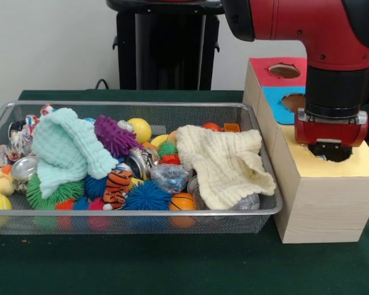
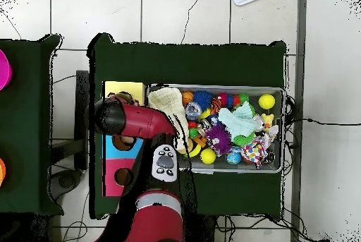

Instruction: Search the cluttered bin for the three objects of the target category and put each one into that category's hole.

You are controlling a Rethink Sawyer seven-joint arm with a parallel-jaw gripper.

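Observation:
The wire-mesh bin [image 1: 141, 212] is full of toys and cloths; it also shows in the overhead view [image 2: 215, 171]. White fabric with small red and blue blotches [image 1: 17, 136] lies bunched at the bin's far left end, and shows in the overhead view [image 2: 255, 152] at the right end. I cannot tell how many pieces it is. My gripper [image 1: 330, 150] hangs straight down over the yellow face [image 1: 364, 163] of the nearest wood-grain box, right at its hole, which it mostly hides. I see nothing in the gripper.
A thick mint-green cloth [image 1: 64, 153] and a thick cream cloth [image 1: 224, 163] lie over balls, spiky toys and cans. Behind the yellow face are the blue-faced hole [image 1: 293, 101] and the red-faced hole [image 1: 284, 70]. In the overhead view my arm [image 2: 134, 119] covers part of the boxes.

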